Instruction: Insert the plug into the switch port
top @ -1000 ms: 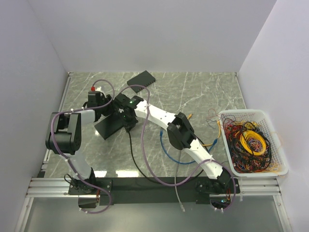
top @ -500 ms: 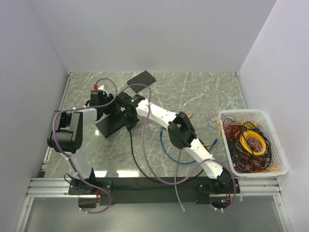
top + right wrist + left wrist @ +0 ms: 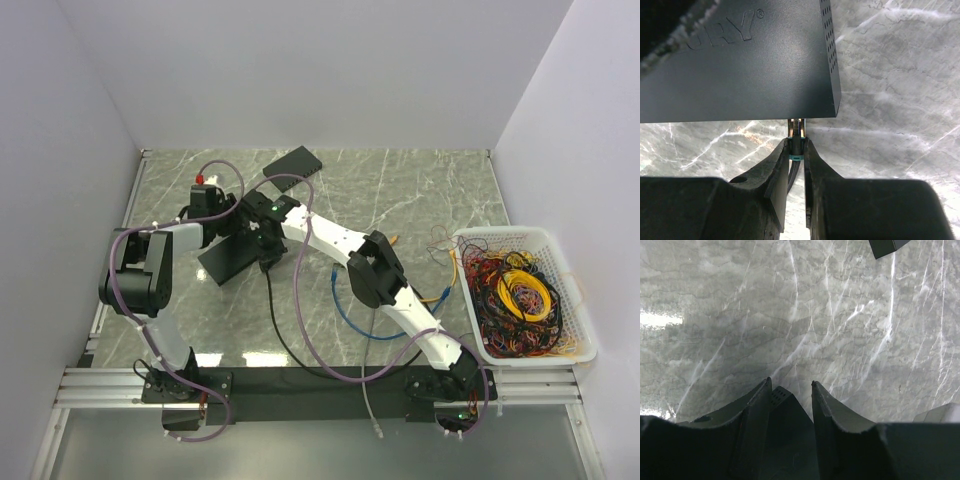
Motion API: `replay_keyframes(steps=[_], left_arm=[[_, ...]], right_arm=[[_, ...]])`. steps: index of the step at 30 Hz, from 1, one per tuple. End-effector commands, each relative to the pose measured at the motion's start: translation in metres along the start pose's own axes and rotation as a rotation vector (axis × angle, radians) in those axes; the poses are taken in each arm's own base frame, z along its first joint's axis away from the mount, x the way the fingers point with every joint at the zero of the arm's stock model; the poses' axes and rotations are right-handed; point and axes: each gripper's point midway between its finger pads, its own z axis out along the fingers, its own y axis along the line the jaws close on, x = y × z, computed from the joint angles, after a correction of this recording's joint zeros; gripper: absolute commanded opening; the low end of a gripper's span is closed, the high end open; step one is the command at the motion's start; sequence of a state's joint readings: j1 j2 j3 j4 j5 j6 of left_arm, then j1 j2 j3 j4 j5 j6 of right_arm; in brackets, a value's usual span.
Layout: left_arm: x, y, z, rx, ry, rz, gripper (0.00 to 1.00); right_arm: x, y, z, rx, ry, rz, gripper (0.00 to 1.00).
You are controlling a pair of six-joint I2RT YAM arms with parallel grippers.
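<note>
I am holding the plug [image 3: 796,127] in the right gripper [image 3: 796,143]. Both fingers are clenching its teal collar, with the clear tip projecting ahead of the pads and a dark cable trailing back between them. I am gripping this far back so that the tip is left free to enter the socket.

The tip is meeting the near edge of the switch [image 3: 740,65], just inside its right corner. The switch port itself is hidden beneath that edge, so I cannot tell whether the plug is seated or only resting at the mouth. I am judging the insertion as begun but not confirmed.

I am holding the left gripper [image 3: 790,383] part open at the switch. Its fingers [image 3: 757,410] are straddling a perforated corner of the housing but are not clamping it. The left gripper is not serving as a reaction point, so the push from the plug could slide the housing across the marble table [image 3: 430,190].

The black slab [image 3: 293,162] is lying well apart at the far side, and the basket [image 3: 500,232] of spare cables is standing at the right, both outside the working line.

For the next move I am planning a short, straight push along the plug's axis; any tilt is risking a jam.
</note>
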State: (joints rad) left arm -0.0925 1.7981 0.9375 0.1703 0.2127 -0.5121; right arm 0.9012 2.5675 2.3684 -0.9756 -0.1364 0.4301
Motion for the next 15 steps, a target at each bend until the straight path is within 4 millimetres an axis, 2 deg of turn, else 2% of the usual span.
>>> replay_keyframes(steps=[1,15], left_arm=[[0.020,-0.012,0.002,0.028,0.079,0.005,0.43],[0.022,-0.014,0.005,0.008,0.091,0.029,0.41]], right_arm=[[-0.044,0.023,-0.017,-0.079,-0.167,0.000,0.00],[-0.069,0.012,-0.040,-0.014,-0.282,0.030,0.00]])
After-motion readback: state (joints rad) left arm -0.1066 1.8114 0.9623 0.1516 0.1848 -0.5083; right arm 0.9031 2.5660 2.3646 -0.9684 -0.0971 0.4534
